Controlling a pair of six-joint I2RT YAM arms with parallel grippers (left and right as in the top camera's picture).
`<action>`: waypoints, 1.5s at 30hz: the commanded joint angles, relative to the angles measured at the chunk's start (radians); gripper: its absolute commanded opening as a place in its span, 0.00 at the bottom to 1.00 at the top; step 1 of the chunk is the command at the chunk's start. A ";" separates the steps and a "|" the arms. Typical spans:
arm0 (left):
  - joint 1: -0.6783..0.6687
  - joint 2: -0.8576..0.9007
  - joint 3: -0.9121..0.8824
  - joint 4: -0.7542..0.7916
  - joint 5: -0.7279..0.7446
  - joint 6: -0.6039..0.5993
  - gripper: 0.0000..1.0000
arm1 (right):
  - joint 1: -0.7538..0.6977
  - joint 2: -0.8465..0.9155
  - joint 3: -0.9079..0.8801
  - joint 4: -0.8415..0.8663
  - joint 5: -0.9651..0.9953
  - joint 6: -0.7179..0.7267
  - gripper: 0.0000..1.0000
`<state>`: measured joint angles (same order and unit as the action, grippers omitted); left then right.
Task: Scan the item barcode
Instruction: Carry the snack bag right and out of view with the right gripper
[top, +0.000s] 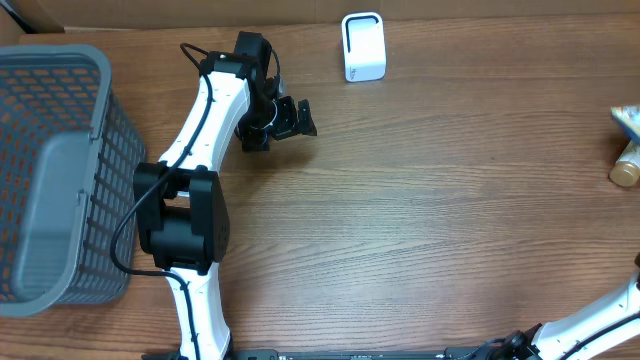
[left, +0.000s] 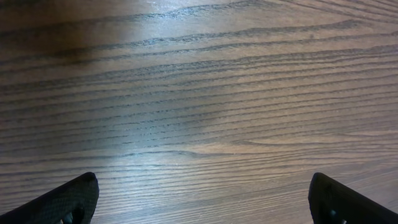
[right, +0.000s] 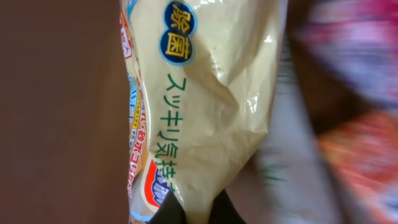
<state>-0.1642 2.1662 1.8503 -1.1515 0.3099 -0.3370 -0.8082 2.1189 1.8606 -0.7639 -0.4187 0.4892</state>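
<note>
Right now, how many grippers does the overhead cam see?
1: the left gripper, open, between the grey basket and the white scanner. The right gripper lies outside that view.

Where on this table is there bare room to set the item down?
Bare wood runs from the left gripper across to the things at the right edge, below the white scanner. The left is crowded: basket and left arm.

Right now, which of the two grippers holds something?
The right gripper, shut on the beige packet; the left gripper stands open over the table.
</note>
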 joint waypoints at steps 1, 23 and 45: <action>-0.008 0.005 0.002 0.003 -0.006 -0.008 1.00 | 0.070 -0.017 0.013 0.079 -0.399 0.017 0.04; -0.010 0.005 0.002 -0.001 -0.006 -0.007 1.00 | 0.917 0.089 0.012 0.437 -0.022 0.163 0.04; -0.010 0.005 0.002 0.004 -0.007 -0.007 1.00 | 0.938 0.113 0.013 0.597 0.059 0.165 0.04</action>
<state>-0.1642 2.1662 1.8503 -1.1503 0.3096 -0.3370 0.1871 2.3146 1.8584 -0.1505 -0.3588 0.6544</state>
